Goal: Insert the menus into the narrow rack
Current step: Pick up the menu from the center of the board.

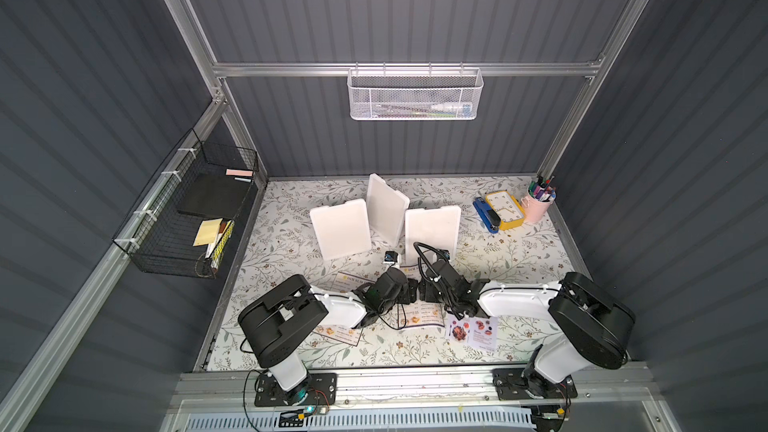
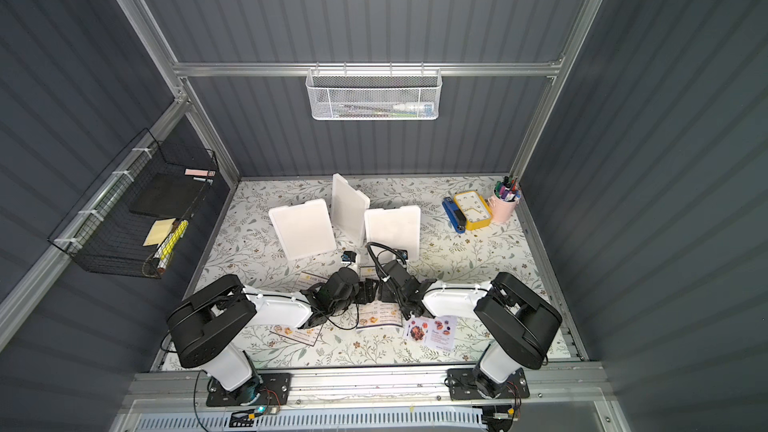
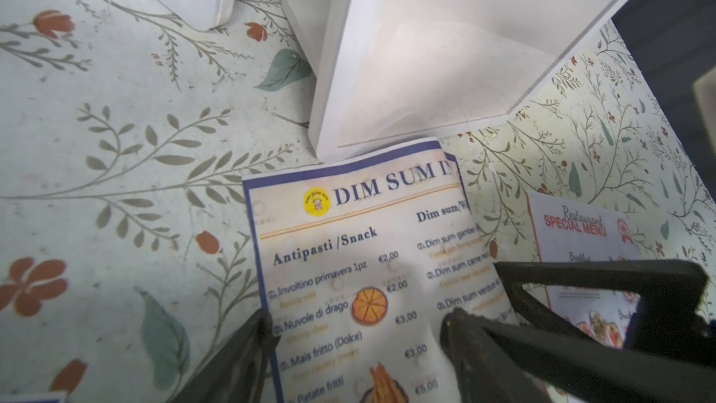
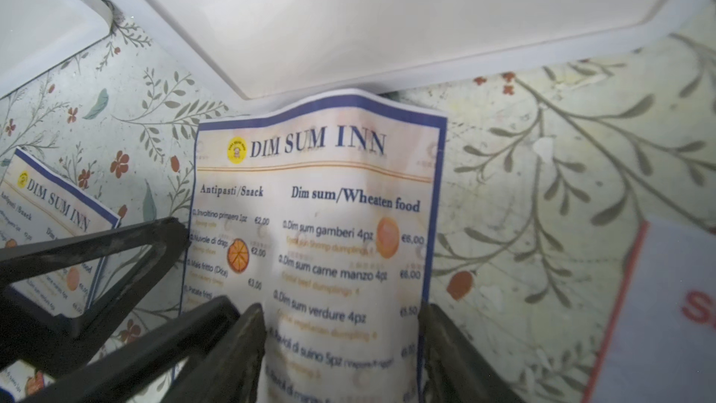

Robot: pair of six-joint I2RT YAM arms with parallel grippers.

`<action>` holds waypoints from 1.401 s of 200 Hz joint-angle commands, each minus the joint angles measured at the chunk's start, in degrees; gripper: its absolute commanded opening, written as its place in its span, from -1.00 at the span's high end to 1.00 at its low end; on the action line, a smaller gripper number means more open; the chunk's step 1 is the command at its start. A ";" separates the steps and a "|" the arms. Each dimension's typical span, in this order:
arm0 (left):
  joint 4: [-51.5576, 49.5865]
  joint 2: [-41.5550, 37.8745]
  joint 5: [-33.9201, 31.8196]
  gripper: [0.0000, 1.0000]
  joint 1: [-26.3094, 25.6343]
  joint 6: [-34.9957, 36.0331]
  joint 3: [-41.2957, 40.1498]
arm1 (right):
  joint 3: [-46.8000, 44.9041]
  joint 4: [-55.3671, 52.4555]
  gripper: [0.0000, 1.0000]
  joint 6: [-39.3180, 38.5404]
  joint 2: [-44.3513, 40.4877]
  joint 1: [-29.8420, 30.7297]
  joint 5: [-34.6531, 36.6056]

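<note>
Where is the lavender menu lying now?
In both top views the lavender menu lies flat on the table near its front edge, just right of the middle DIM SUM INN menu.

3 menus (image 1: 471, 332) face-up, side by side

Three menus lie near the table's (image 1: 519, 268) front edge: the middle Dim Sum menu (image 1: 426, 317), the left Dim Sum menu (image 1: 338, 334) and one pale menu (image 1: 471, 330) with a red title. Three white holders sit behind them: left holder (image 1: 340, 229), rear holder (image 1: 386, 207), right holder (image 1: 432, 228). The back right corner has one stapler (image 1: 488, 216), one yellow clock (image 1: 503, 207) and one pink cup (image 1: 538, 205) of pens, too many to count. Two baskets hang on the walls: white basket (image 1: 413, 95), black basket (image 1: 187, 218). There are two arms: left arm (image 1: 291, 317), right arm (image 1: 582, 317).
</note>
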 commanded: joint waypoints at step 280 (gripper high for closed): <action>12.35 -40.54 4.77 -0.98 -0.46 13.54 -9.70 | -5.99 0.47 0.68 -9.11 -26.83 1.66 1.90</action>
